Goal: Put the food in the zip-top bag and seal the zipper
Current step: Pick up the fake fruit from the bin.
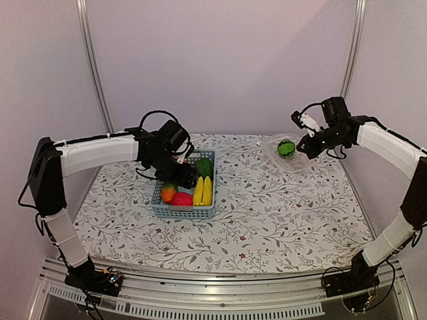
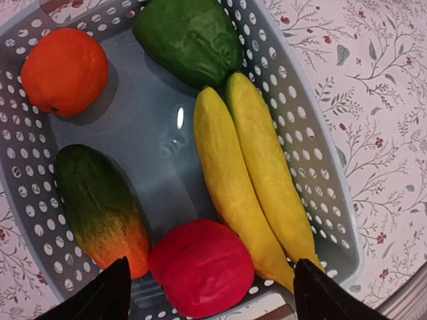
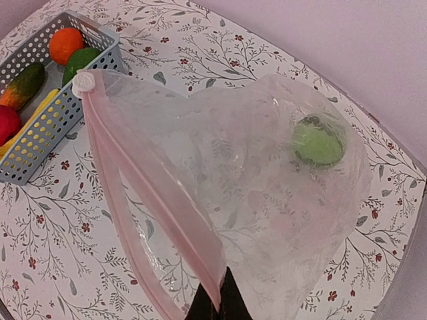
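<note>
**A:** How did we find the left fingers point(image 2: 100, 297)?

**B:** We saw them spread wide and holding nothing, poised over the blue basket point(image 2: 320, 167). The red piece point(image 2: 200, 267) lay between their tips. The orange-green piece point(image 2: 100, 207) sat just beyond one tip, and the two bananas point(image 2: 247, 180) ran away from the other. The orange point(image 2: 65, 70) and the dark green piece point(image 2: 187, 37) lay farthest from them.

**A:** And the right fingers point(image 3: 230, 303)?

**B:** We saw them pinched tight on the pink zipper point(image 3: 153, 193) of the zip-top bag point(image 3: 253, 200), which spread out beyond them over the desk point(image 1: 267, 213). The zipper's two strips stood apart, with the white slider point(image 3: 83, 83) at the end far from the fingers. One round green fruit point(image 3: 319, 140) lay inside the bag, well beyond the tips.
</note>
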